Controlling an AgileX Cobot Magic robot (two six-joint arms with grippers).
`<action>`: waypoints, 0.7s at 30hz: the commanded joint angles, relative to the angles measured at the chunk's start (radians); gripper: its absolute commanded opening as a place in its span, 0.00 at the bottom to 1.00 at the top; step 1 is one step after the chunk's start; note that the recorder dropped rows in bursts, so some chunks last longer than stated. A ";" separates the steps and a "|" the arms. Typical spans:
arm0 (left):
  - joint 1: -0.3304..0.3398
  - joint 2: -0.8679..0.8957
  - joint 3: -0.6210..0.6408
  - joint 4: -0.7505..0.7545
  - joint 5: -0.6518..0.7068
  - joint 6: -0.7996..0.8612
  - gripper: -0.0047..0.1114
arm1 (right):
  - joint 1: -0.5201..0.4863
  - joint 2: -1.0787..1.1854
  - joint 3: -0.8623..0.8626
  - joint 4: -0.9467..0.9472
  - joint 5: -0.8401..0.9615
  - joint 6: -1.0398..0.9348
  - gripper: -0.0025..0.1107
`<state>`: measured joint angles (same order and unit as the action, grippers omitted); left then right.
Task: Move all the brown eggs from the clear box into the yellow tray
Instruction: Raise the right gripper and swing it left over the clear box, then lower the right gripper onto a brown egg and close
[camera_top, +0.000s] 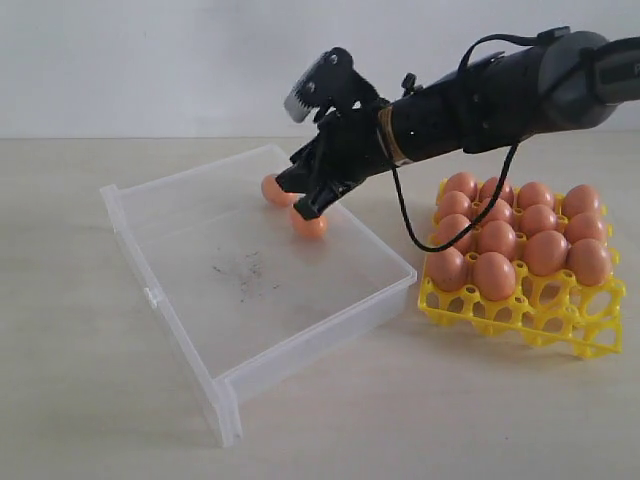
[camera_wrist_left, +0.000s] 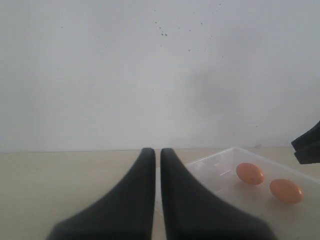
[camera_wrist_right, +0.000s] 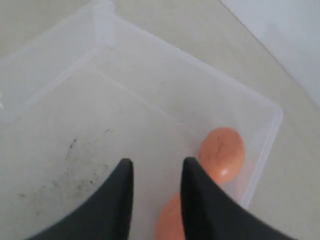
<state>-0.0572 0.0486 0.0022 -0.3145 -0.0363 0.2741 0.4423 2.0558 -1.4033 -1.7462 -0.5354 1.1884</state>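
Two brown eggs lie in the far corner of the clear box (camera_top: 250, 290), one (camera_top: 273, 190) by the back wall and one (camera_top: 309, 225) nearer. My right gripper (camera_top: 315, 205) hovers just over them. In the right wrist view this gripper (camera_wrist_right: 156, 162) is open; one egg (camera_wrist_right: 223, 152) sits beyond a finger and the other (camera_wrist_right: 167, 225) is partly hidden under that finger. The yellow tray (camera_top: 560, 322) on the right holds several brown eggs (camera_top: 495, 275). My left gripper (camera_wrist_left: 157, 151) is shut and empty, outside the box (camera_wrist_left: 220, 167), with both eggs (camera_wrist_left: 250, 173) (camera_wrist_left: 286, 190) off to its side.
Dark scuffs (camera_top: 243, 272) mark the box floor. The box's rim flap (camera_top: 170, 330) sticks out toward the front left. The right arm's black cable (camera_top: 405, 215) hangs between box and tray. A plain wall stands behind the table.
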 joint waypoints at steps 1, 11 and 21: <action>-0.003 0.004 -0.002 -0.005 -0.016 0.005 0.07 | 0.097 -0.027 0.008 0.002 0.129 -0.506 0.02; -0.003 0.004 -0.002 -0.005 -0.016 0.005 0.07 | 0.238 -0.006 -0.315 1.219 1.248 -1.227 0.02; -0.003 0.004 -0.002 -0.005 -0.016 0.005 0.07 | 0.093 0.217 -0.677 1.848 1.662 -1.513 0.49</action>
<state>-0.0572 0.0486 0.0022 -0.3145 -0.0363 0.2741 0.5271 2.2290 -2.0468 0.1375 1.1017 -0.3445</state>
